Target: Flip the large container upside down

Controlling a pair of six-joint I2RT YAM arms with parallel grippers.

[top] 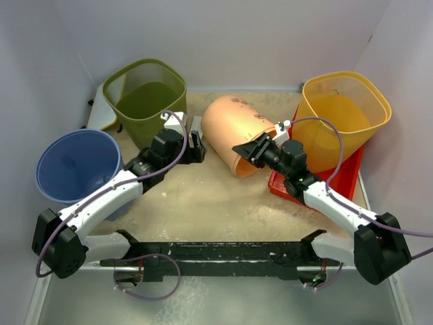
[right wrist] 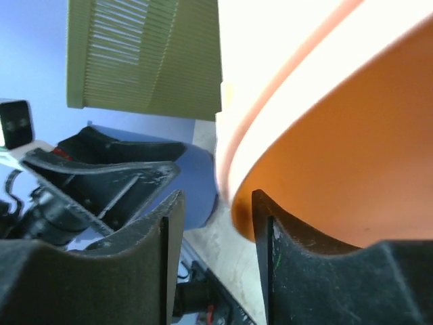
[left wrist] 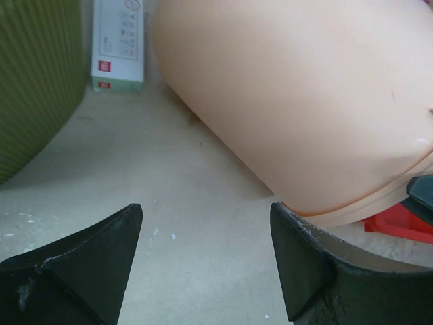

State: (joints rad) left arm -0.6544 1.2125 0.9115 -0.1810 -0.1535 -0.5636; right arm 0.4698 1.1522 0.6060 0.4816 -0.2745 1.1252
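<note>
Left gripper (left wrist: 206,206) wide beside large container (left wrist: 291,101), right gripper (right wrist: 218,196) straddling rim (right wrist: 233,156), grip unclear, green basket (top: 143,128) near

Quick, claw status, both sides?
Left claw: open, empty, beside the peach container.
Right claw: straddling its rim; cannot tell whether it is clamped.

The table (top: 203,203) has a pale, sandy-looking top with whitish scuffs. On it a peach container (top: 233,125) lies on its side near the middle, a green mesh basket (top: 145,101) stands upright at the back left with a small white box (left wrist: 118,44) lying flat between the two, and a blue bucket (top: 78,166) stands at the left. A red tray (top: 348,172) rests at the right side.
</note>
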